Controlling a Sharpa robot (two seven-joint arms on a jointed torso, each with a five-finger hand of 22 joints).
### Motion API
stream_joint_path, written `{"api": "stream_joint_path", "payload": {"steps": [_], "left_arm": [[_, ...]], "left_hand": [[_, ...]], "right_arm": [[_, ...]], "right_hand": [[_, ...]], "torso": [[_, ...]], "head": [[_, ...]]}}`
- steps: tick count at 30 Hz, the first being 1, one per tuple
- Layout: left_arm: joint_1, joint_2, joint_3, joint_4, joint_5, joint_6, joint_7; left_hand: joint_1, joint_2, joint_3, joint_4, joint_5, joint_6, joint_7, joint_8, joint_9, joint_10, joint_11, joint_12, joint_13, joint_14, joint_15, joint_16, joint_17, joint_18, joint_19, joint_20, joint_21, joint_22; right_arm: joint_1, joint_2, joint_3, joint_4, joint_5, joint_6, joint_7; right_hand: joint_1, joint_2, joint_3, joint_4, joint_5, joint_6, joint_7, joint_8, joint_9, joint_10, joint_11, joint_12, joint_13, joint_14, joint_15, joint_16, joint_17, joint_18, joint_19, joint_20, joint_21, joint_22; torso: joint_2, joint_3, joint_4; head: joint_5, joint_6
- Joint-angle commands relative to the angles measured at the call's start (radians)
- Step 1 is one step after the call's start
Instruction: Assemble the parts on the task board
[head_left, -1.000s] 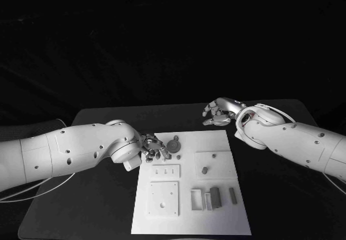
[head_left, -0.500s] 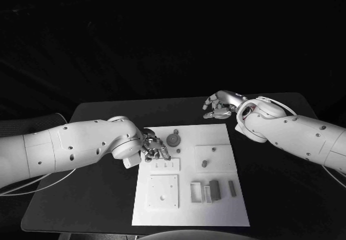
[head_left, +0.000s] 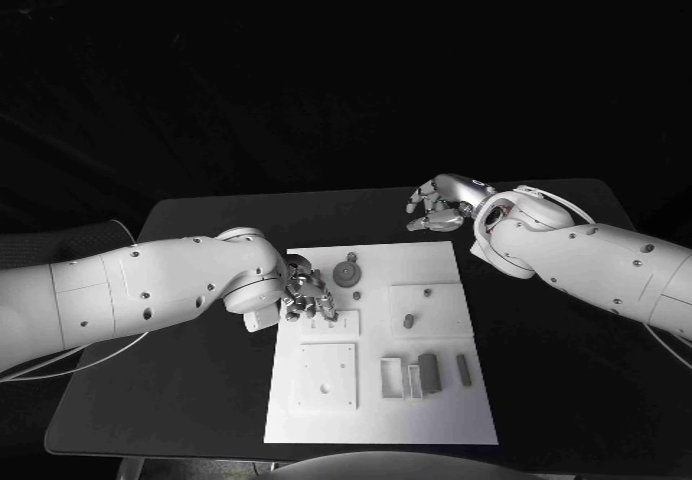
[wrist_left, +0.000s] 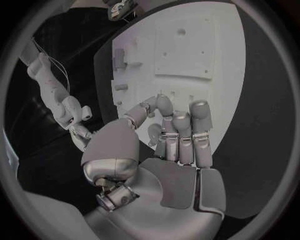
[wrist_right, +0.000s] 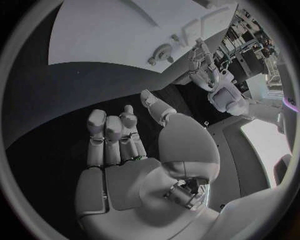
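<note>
The white task board (head_left: 433, 420) lies in the middle of the black table. On it are a round grey part (head_left: 346, 272), a short peg (head_left: 408, 321) and several upright grey blocks (head_left: 428, 372). My left hand (head_left: 306, 297) hovers over the board's left edge, beside the small plate with pins (head_left: 335, 322), fingers pointing down. In the left wrist view the left hand (wrist_left: 169, 135) has its fingers curled with the thumb close to a fingertip; whether a part sits between them is hidden. My right hand (head_left: 440, 205) hangs over bare table past the board's far right corner, holding nothing (wrist_right: 125, 145).
A raised square plate (head_left: 327, 375) and two open frames (head_left: 392, 378) take up the board's near half. Bare black table (head_left: 173, 400) surrounds the board on all sides, and its edges are close on the far and near sides.
The whole picture has shifted with the camera. Against the board, my left hand has come slightly nearer, from beside the round part to the pin plate. The right hand has kept its place.
</note>
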Motion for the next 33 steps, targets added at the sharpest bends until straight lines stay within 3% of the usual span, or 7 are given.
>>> {"api": "stream_joint_path", "payload": {"steps": [1,15,33], "left_arm": [[-0.001,0.006,0.0,-0.001,-0.076,0.039,-0.013],[-0.014,0.026,0.0,-0.03,-0.091,0.063,-0.016],[-0.017,0.032,0.0,-0.037,-0.078,0.072,-0.016]], "left_hand": [[-0.007,0.003,0.0,-0.007,0.009,0.192,-0.047,0.002,0.223,0.0,-0.009,0.008,0.001,-0.002,-0.01,0.008,-0.002,0.035,0.002,-0.011,0.005,0.022],[-0.015,0.005,0.001,-0.007,0.019,0.196,-0.049,0.002,0.231,0.002,-0.011,0.015,0.002,-0.001,-0.011,0.018,-0.009,0.033,0.003,-0.01,0.011,0.021],[-0.025,0.009,0.001,-0.004,0.017,0.2,-0.051,0.002,0.237,0.004,-0.012,0.02,0.002,-0.001,-0.011,0.025,-0.013,0.031,0.002,-0.009,0.013,0.02]], "right_arm": [[0.0,-0.001,0.001,0.001,0.002,0.014,0.006],[0.0,-0.002,0.001,0.004,0.002,0.016,0.005],[0.0,-0.002,0.001,0.007,0.002,0.02,0.004]], "right_hand": [[0.009,-0.004,-0.001,-0.007,-0.001,-0.001,0.012,-0.001,0.0,-0.012,0.003,-0.004,-0.002,-0.003,-0.007,-0.005,-0.001,0.064,0.001,-0.003,-0.005,-0.002],[0.009,-0.004,-0.001,-0.007,-0.001,0.0,0.012,-0.001,0.0,-0.013,0.003,-0.004,-0.003,-0.003,-0.007,-0.006,-0.001,0.064,0.0,-0.002,-0.006,-0.002],[0.008,-0.004,-0.001,-0.007,-0.001,0.0,0.012,-0.001,0.0,-0.014,0.003,-0.004,-0.004,-0.004,-0.007,-0.006,-0.002,0.064,0.0,-0.001,-0.007,-0.002]], "torso": [[0.0,-0.0002,0.0002],[0.0,0.001,-0.0009],[0.0,-0.0002,-0.0001]], "head": [[0.0,-0.004],[0.0,-0.01],[-0.002,-0.009]]}}
